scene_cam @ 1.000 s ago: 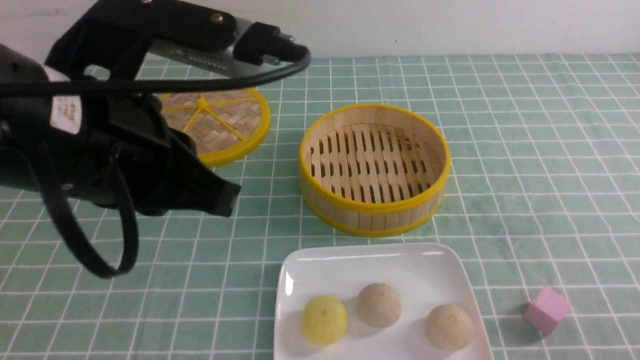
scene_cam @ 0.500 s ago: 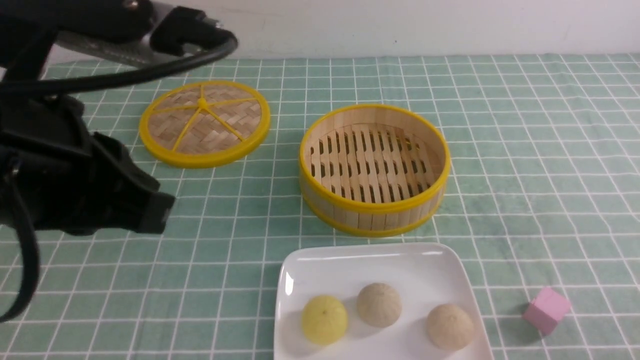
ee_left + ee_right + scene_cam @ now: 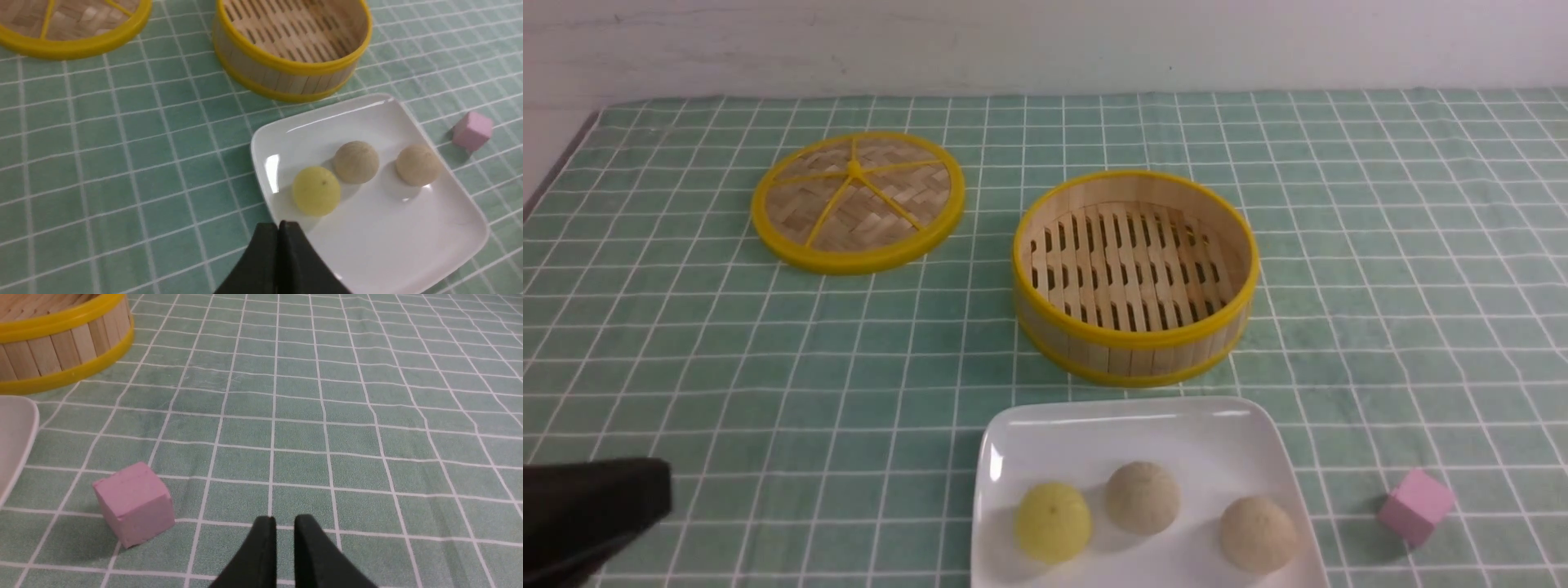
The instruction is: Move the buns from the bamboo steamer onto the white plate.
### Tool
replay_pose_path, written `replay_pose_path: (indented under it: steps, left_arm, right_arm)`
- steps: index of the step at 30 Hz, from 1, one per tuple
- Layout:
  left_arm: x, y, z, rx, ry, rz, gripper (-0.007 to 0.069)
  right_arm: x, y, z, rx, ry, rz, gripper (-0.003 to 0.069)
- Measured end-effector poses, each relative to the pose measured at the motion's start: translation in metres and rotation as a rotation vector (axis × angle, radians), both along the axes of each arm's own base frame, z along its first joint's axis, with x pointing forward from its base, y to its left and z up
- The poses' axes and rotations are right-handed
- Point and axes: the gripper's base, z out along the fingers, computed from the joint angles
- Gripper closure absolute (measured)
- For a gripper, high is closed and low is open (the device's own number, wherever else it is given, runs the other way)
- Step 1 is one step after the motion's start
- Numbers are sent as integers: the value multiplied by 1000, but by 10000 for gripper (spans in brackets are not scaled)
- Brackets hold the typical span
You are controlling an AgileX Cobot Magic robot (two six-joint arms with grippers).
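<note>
There are three buns on the white plate (image 3: 1013, 441) now, pale yellow bun (image 3: 1053, 521) at its left, cream-beige bun (image 3: 1258, 533) at its right, a grey-tan bun (image 3: 1142, 497) between them. The bamboo steamer (image 3: 1135, 339) sits just behind the plate with nothing in it. My left gripper (image 3: 278, 228) hangs over the cloth left of the plate, fingers pressed together, holding nothing. My right gripper (image 3: 284, 524) shows a narrow gap, near the pink cube (image 3: 132, 502).
</note>
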Motion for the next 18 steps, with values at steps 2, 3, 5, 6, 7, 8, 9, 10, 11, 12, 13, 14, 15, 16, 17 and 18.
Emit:
replay_pose_path:
  steps: [2, 3, 5, 6, 7, 8, 9, 10, 11, 12, 13, 14, 15, 16, 17, 18]
  left_arm:
    - [0, -4, -11, -110, -31, -3, 615]
    - [1, -5, -16, -154, -38, -1, 615]
    - [4, -9, -26, -231, -65, 1, 612]
    - [5, -10, -31, -254, -74, 1, 612]
    - [6, -11, -36, -263, -81, 1, 610]
    - [7, -12, -41, -265, -81, 2, 609]
    - [8, -13, -47, -263, -75, 3, 609]
    - [8, -13, -51, -258, -68, 4, 608]
    - [8, -13, -57, -248, -56, 5, 606]
    - [8, -13, -60, -241, -48, 6, 606]
    - [8, -13, -63, -235, -40, 7, 604]
    - [8, -13, -64, -233, -37, 7, 604]
    - [8, -13, -65, -231, -35, 7, 603]
    - [9, -13, -66, -225, -39, 7, 602]
    - [9, -13, -66, -217, -46, 6, 602]
    - [9, -13, -66, -215, -48, 6, 602]
  right_arm:
    - [0, 0, 0, 0, 0, 0, 559]
    - [0, 0, 0, 0, 0, 0, 557]
    - [0, 0, 0, 0, 0, 0, 554]
    - [0, 0, 0, 0, 0, 0, 553]
    - [0, 0, 0, 0, 0, 0, 552]
    - [0, 0, 0, 0, 0, 0, 552]
    - [0, 0, 0, 0, 0, 0, 551]
    - [0, 0, 0, 0, 0, 0, 550]
    - [0, 0, 0, 0, 0, 0, 549]
    - [0, 0, 0, 0, 0, 0, 548]
    - [0, 0, 0, 0, 0, 0, 547]
    - [0, 0, 0, 0, 0, 0, 546]
    - [0, 0, 0, 0, 0, 0, 545]
    - [0, 0, 0, 0, 0, 0, 543]
    - [0, 0, 0, 0, 0, 0, 541]
    - [0, 0, 0, 0, 0, 0, 541]
